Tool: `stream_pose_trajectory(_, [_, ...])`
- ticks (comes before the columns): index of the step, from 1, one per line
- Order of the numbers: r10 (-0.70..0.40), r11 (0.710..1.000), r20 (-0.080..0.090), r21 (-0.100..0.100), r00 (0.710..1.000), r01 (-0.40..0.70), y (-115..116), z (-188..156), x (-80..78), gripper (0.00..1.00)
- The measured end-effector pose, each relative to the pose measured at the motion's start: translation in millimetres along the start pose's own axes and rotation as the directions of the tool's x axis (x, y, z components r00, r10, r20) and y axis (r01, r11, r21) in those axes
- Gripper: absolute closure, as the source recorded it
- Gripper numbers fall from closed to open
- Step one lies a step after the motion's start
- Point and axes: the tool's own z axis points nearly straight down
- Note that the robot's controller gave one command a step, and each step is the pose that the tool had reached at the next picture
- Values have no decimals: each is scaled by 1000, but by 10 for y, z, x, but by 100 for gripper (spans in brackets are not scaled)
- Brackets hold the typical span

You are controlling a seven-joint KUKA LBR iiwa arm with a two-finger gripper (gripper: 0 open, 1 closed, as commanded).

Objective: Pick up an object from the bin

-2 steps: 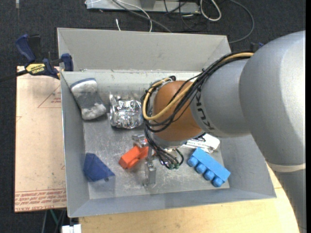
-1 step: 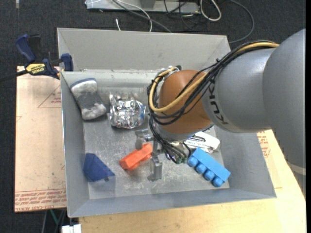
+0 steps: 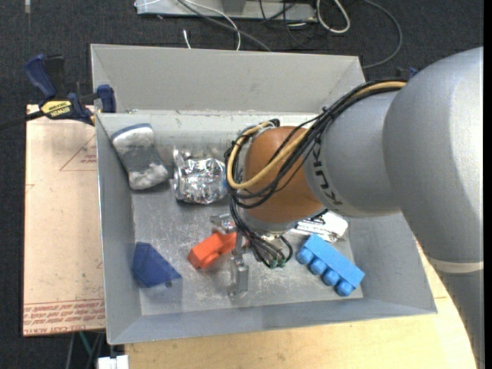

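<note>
The orange plastic piece lay near the middle of the bin's front half, its long axis running from lower left up to the right, the upper end toward the gripper. The gripper stood just beside it on the right – we could not tell whether it was wide or narrow, nor whether it touched the piece. We counted one of each thing: a blue studded brick to the right, a blue wedge at the front left, a crumpled foil ball behind, a grey-and-white lump in the back left corner. A white card lay partly under the arm – its cables hung over the orange piece's upper end.
</note>
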Motion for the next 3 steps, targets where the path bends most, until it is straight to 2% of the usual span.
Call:
stream_pose_trajectory(1, [-126, 992, 15, 2, 992, 126, -16, 64, -230, 0])
stream_pose_trajectory(2, [-4, 1000, 1, -1, 1000, 4, 5, 4, -10, 100])
stream_pose_trajectory(3, [-4, 1000, 1, -1, 1000, 4, 4, 3, -10, 100])
